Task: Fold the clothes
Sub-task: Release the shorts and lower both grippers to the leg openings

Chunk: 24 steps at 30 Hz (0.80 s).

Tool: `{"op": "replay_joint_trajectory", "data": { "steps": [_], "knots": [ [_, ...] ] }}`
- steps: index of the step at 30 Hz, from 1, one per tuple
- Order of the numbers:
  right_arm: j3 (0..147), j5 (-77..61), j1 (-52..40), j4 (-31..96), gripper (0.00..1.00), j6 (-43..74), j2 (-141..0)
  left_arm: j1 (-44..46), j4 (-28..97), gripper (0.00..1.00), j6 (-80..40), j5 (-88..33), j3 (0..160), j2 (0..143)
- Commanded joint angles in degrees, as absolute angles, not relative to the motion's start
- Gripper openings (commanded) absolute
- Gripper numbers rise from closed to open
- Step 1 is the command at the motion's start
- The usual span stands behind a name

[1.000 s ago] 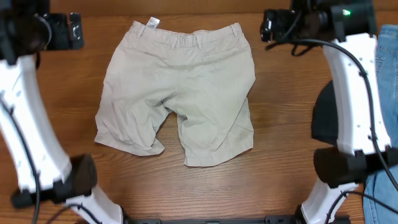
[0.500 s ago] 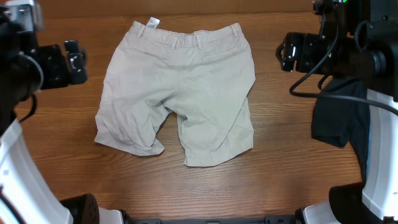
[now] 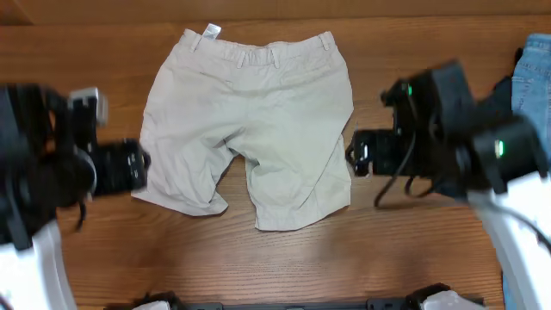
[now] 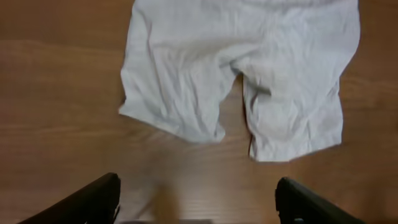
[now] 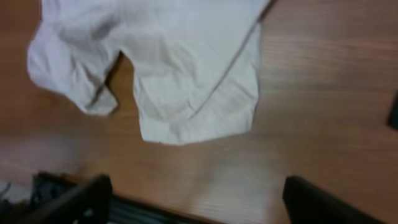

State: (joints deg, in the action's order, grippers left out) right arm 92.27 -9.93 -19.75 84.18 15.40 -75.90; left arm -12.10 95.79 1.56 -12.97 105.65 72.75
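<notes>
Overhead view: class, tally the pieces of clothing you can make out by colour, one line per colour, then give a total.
Light beige cotton shorts: 1
Blue denim garment: 1
Total: 2 that can be made out; the blurred right arm may hide others.

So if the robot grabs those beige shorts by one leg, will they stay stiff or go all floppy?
Probably floppy: the shorts lie wrinkled and flat on the table, like thin cloth. Being thin, they likely feel light. Pushed, they would probably bunch up rather than slide, since they are already rumpled at one leg.
</notes>
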Motion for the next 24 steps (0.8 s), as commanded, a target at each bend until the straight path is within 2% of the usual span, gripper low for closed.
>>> {"op": "replay_joint_trajectory", "data": {
  "steps": [1, 2, 5, 11, 13, 18, 20, 22, 24],
  "knots": [
    [76.49, -7.73, -19.44, 74.50, 0.86, 24.16, -74.78, -12.29, 90.45, 0.83, -0.95, -11.20, 93.32, 69.49],
    [71.46, -7.79, -19.14, 70.91, 0.75, 25.06, -75.55, -12.29, 88.47, 0.82, -1.15, -11.51, 90.28, 69.47],
    [60.71, -10.07, -18.85, 61.30, 0.66, 25.98, -79.64, -12.29, 84.64, 0.83, -1.30, -13.65, 83.88, 70.00],
    [56.84, -10.33, -18.83, 53.98, 0.64, 25.96, -88.09, -12.29, 82.50, 0.81, -1.30, -15.07, 78.78, 71.53],
    [56.55, -10.11, -18.83, 52.93, 0.53, 25.98, -90.59, -12.29, 82.56, 0.81, -1.28, -15.07, 78.74, 71.50],
    [54.30, -10.13, -18.33, 49.28, 0.41, 26.04, -95.09, -12.29, 82.43, 0.81, -1.30, -15.07, 78.74, 71.50],
    [54.28, -10.13, -18.13, 49.04, 0.30, 26.70, -95.81, -12.29, 82.46, 0.81, -1.30, -15.09, 78.74, 71.50],
    [54.30, -9.82, -18.13, 49.41, 0.08, 26.65, -95.81, -12.29, 82.43, 0.81, -1.32, -15.09, 78.74, 71.50],
    [54.41, -6.57, -17.96, 51.72, 0.04, 26.92, -95.74, -12.29, 82.43, 0.81, -1.30, -15.07, 78.74, 71.50]
  ]
}}
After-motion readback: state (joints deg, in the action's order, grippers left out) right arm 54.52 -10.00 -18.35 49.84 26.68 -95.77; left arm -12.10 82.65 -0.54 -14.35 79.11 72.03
